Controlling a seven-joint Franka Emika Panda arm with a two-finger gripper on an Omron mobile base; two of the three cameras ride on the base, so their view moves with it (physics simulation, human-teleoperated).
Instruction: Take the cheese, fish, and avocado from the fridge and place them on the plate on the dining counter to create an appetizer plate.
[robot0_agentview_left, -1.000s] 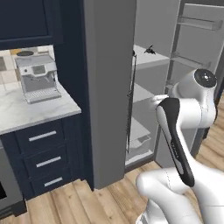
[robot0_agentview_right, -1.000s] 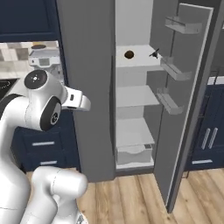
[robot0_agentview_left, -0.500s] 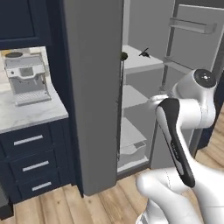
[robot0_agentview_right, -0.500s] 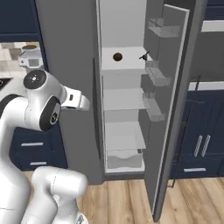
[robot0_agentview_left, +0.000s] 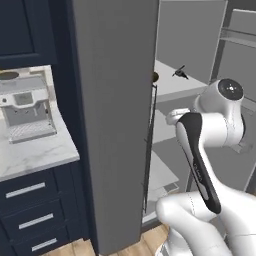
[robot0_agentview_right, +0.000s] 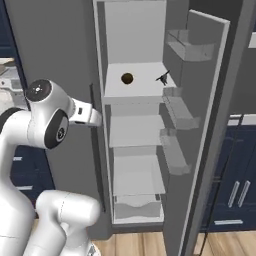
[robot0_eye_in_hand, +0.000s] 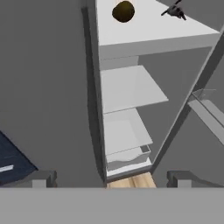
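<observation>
The tall grey fridge (robot0_agentview_right: 60, 45) stands open, its pale shelves (robot0_eye_in_hand: 131, 89) facing me. On the top shelf sits the dark rounded avocado (robot0_agentview_right: 127, 78) (robot0_eye_in_hand: 123, 11), half hidden by the fridge wall in the left base view (robot0_agentview_left: 155, 77). To its right on the same shelf lies a small dark fish (robot0_agentview_right: 162, 78) (robot0_agentview_left: 180, 72) (robot0_eye_in_hand: 175, 11). My gripper (robot0_eye_in_hand: 113, 178) is open and holds nothing, well short of the shelves and below the top one. The cheese, plate and dining counter are out of view.
The fridge door (robot0_agentview_right: 215, 125) stands open on the right with grey racks (robot0_agentview_right: 177, 107) on its inside. A coffee machine (robot0_agentview_left: 25, 107) sits on a marble worktop over navy drawers (robot0_agentview_left: 30, 220) to the left. Navy cupboards (robot0_agentview_right: 240, 190) lie behind the door.
The whole picture has shifted and the fridge looms larger: the base has driven closer to it. The arm keeps its pose and the gripper stays open.
</observation>
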